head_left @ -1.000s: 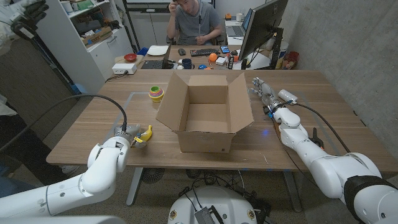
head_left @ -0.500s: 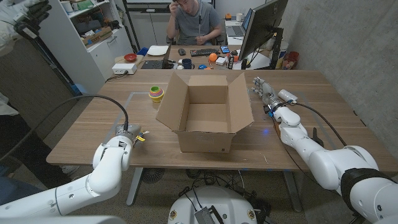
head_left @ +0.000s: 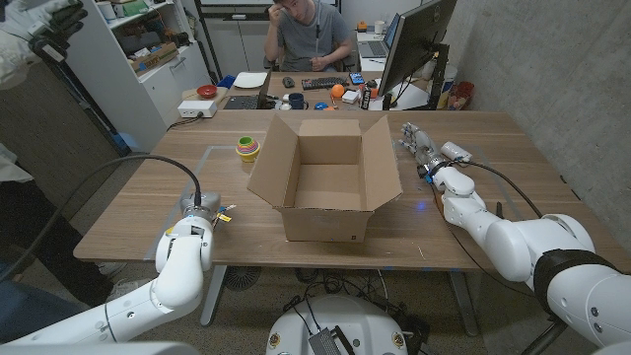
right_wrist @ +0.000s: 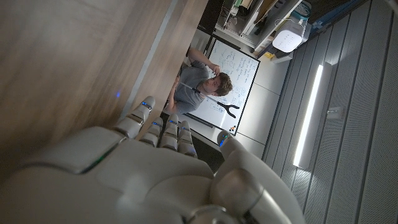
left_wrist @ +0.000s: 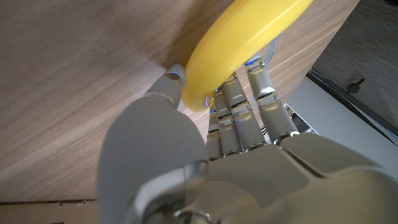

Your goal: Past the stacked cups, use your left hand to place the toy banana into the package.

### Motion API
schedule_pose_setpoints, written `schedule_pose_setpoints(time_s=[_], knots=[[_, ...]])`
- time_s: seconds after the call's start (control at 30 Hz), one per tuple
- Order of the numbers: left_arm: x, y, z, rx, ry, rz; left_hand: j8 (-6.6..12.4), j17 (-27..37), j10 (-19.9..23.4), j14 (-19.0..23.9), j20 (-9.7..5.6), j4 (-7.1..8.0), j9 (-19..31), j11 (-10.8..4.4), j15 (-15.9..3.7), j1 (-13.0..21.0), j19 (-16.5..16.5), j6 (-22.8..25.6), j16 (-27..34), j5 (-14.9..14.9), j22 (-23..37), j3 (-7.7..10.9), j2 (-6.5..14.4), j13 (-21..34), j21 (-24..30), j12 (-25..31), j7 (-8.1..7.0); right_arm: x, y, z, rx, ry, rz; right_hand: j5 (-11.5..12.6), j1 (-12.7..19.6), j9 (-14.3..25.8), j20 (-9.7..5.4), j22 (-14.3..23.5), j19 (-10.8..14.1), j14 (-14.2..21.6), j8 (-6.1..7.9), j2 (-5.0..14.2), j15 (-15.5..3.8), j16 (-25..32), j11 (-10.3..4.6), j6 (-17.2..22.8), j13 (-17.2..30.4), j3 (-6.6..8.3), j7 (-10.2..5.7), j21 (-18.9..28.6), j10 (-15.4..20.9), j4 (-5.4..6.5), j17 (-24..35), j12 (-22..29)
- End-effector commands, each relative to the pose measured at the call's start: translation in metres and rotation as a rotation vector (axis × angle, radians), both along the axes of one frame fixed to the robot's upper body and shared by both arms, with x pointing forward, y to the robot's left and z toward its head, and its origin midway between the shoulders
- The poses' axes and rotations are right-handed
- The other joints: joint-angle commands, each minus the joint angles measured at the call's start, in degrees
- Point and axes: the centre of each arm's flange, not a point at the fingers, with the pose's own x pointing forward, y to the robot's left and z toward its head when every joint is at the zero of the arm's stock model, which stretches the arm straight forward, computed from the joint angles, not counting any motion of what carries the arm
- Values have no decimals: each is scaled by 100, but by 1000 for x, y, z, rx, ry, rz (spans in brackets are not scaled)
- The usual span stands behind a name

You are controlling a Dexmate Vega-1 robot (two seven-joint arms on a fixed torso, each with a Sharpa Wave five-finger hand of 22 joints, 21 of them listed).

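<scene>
left robot hand [head_left: 200, 211] now closed over the toy banana [left_wrist: 239, 46], banana hidden in head view

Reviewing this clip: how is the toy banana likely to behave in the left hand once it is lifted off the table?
The toy banana looks smooth and glossy, so it may slip between the left hand's fingers. Its clean, even shape suggests stiff moulded plastic, probably light for its size. Being curved, it would likely rock or pivot rather than roll if it slipped onto the table.

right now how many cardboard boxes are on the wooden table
1. The open cardboard box stands in the middle of the table, flaps up, between the left robot hand and the right robot hand. Nothing could hide a second.
</scene>
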Motion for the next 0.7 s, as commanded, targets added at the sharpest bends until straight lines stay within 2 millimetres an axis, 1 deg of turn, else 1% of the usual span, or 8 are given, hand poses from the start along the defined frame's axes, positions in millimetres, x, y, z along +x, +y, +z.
schedule_pose_setpoints(time_s=[0.03,0.23,0.27,0.37,0.4,0.5,0.6,0.7], knots=[[-1,-3,10,-1,-70,10,169,8,537,804,-1567,-29,159,-472,-1253,614,1091,1241,-10,-34,160,-17,491,23,78,24,183,5,0,1,4,37,-10,18,27,32,-206,15,53,44,49,-52,-171,13,-14,28,28,11,3,25,67,-38,3,29],[-7,-2,20,-45,-93,2,162,6,535,823,-1568,-27,162,-464,-1249,634,1085,1256,-19,-34,162,-17,503,21,98,12,179,5,0,1,6,34,-9,18,30,32,-204,15,53,44,50,-52,-174,11,-11,31,28,11,2,23,68,-43,3,28],[-10,-4,21,-29,-110,4,163,5,540,831,-1569,-18,164,-468,-1241,635,1081,1274,-24,-34,163,-15,518,20,106,9,181,5,0,1,5,31,-10,18,31,32,-207,15,51,43,49,-53,-179,10,-15,31,28,11,1,22,68,-44,3,28],[-15,-4,28,-59,-127,-3,157,1,559,836,-1569,-10,166,-475,-1239,640,1071,1285,-39,-35,164,-15,530,19,121,7,164,4,0,2,4,27,-8,17,32,33,-205,15,53,44,49,-53,-178,10,-17,31,28,11,1,22,67,-46,3,27],[-18,-5,29,-41,-145,1,155,0,558,838,-1569,-7,167,-477,-1237,639,1071,1286,-41,-35,164,-14,535,18,124,4,165,4,0,2,8,26,-5,17,32,33,-203,15,53,42,48,-53,-177,9,-13,29,28,11,1,22,67,-47,4,27],[-23,-3,35,-68,-150,-7,151,0,558,849,-1568,2,168,-484,-1236,637,1066,1292,-46,-35,164,-15,546,17,132,-1,165,3,0,2,2,15,-5,17,32,33,-204,15,53,43,47,-53,-176,9,-17,28,28,10,3,21,66,-49,4,26],[-29,-4,40,-55,-179,-1,144,-1,572,863,-1568,7,170,-500,-1241,641,1058,1299,-53,-36,165,-17,556,16,145,-4,159,1,-1,2,3,5,-2,17,34,33,-203,15,55,45,47,-53,-173,9,-17,29,28,10,3,21,66,-51,4,26],[-32,-5,41,-45,-191,5,141,-1,580,883,-1566,23,172,-501,-1233,634,1050,1318,-58,-37,165,-18,579,15,159,-9,147,0,-2,1,6,-5,0,16,34,33,-202,15,54,44,47,-53,-174,8,-14,28,28,10,3,20,67,-53,4,26]])
